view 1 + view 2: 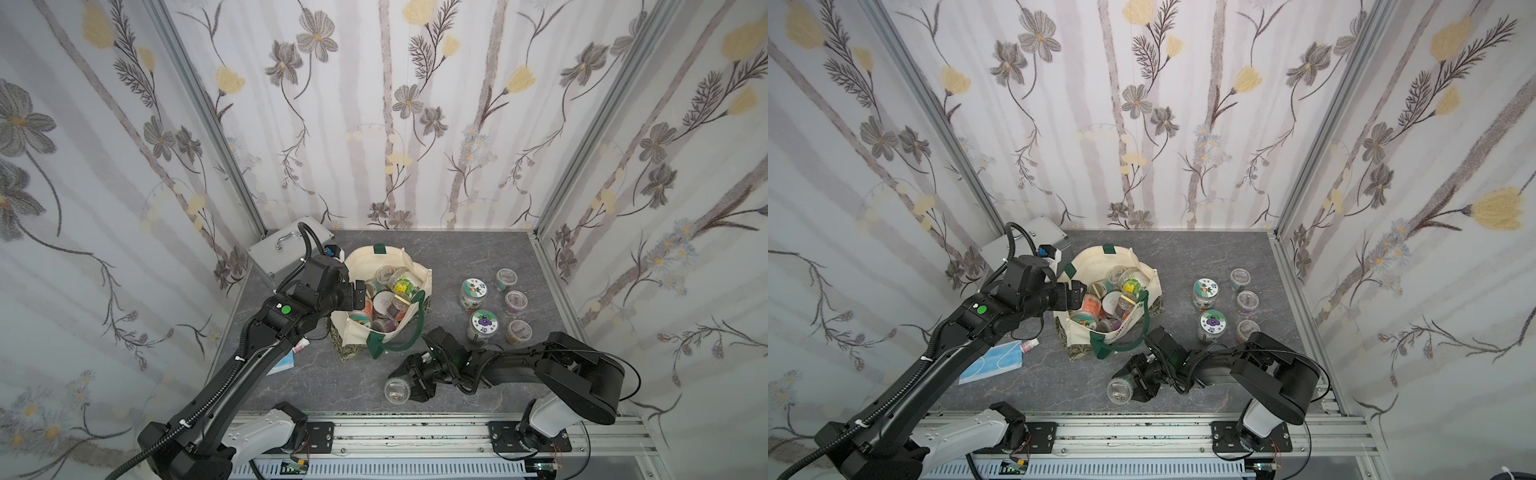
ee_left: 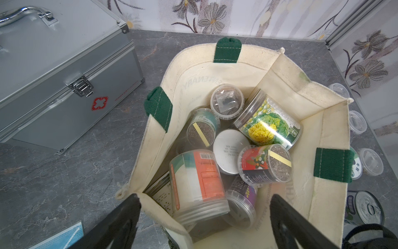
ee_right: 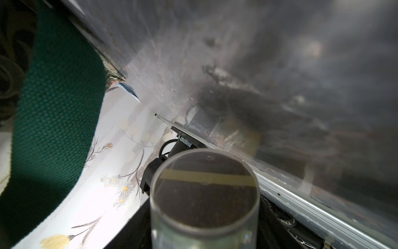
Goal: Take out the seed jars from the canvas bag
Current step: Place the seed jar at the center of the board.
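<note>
The cream canvas bag (image 1: 420, 277) (image 1: 1152, 283) stands open in the middle of the table, with several seed jars inside, among them an orange-labelled one (image 2: 199, 183) and a yellow-flower one (image 2: 267, 126). My left gripper (image 1: 359, 293) (image 2: 204, 226) hangs open over the bag's left rim; one finger is outside the bag wall (image 2: 323, 133), the other over the inside. My right gripper (image 1: 411, 384) (image 1: 1138, 384) is shut on a clear seed jar (image 1: 397, 390) (image 3: 204, 194), tipped sideways low near the table's front edge. Several seed jars (image 1: 483, 326) (image 1: 1205, 293) stand right of the bag.
A silver metal case (image 1: 286, 249) (image 2: 64, 64) sits at the back left. A blue face mask (image 1: 990, 363) and a tiny pink-capped bottle (image 1: 1030, 345) lie left of the bag. The bag's green handle (image 3: 53, 107) hangs close to my right wrist. An aluminium rail (image 1: 415, 432) borders the front.
</note>
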Tool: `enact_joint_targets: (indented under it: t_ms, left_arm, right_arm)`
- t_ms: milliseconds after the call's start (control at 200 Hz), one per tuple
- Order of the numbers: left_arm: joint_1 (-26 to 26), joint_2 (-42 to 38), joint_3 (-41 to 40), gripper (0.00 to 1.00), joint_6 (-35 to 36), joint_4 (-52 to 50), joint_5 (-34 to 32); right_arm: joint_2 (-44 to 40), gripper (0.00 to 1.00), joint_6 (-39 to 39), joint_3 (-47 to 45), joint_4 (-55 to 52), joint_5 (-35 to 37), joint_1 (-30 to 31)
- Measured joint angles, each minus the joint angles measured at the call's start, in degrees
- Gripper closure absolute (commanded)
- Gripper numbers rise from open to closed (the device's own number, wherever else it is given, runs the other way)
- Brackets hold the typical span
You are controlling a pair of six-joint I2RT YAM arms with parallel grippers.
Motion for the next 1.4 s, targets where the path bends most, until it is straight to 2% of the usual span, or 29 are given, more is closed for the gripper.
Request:
enact_joint_targets:
  t_ms: [180,365,490,739,859,1004,1224,1399]
  left_arm:
    - [-1.07,-4.63,-0.98,0.03,-2.73,-1.46,0.63]
    - [-6.86,-12.22,-3.45,0.05,-8.61,-5.14,1.09]
    - [-14.05,-15.26,-7.02,0.11,-14.38,-6.43,1.05]
    - [-30.47,-14.36,-13.79,0.33,-26.34,-9.53,-2.47]
    - [-34.95,-14.01,-17.59,0.40,-30.91,-9.05,-3.98]
    - [-38.77,-9.22,-23.47,0.39,-35.23,-5.68,-3.67]
    - [-42.51,-0.57,-26.40,0.22,-38.10,1.95,-3.45]
    - [-42.73,3.15,-27.69,0.24,-38.38,6.95,-3.69]
  right_arm:
    - [1.16,0.35,-0.07,0.81,0.52,-0.24,-0.57]
    - [2.54,0.35,-0.46,1.66,1.55,-1.16,-0.83]
    - [3.26,0.35,-0.55,1.79,2.84,-2.08,-1.22]
    - [3.54,0.36,-0.92,1.09,4.46,-3.43,-2.03]
    - [3.54,0.36,-1.09,0.48,5.64,-3.65,-2.43]
    - [3.52,0.36,-1.09,0.37,5.92,-3.63,-2.60]
    - [3.48,0.36,-1.25,-0.22,6.99,-3.63,-2.64]
    - [3.30,0.35,-1.16,-0.39,7.21,-3.61,-2.64]
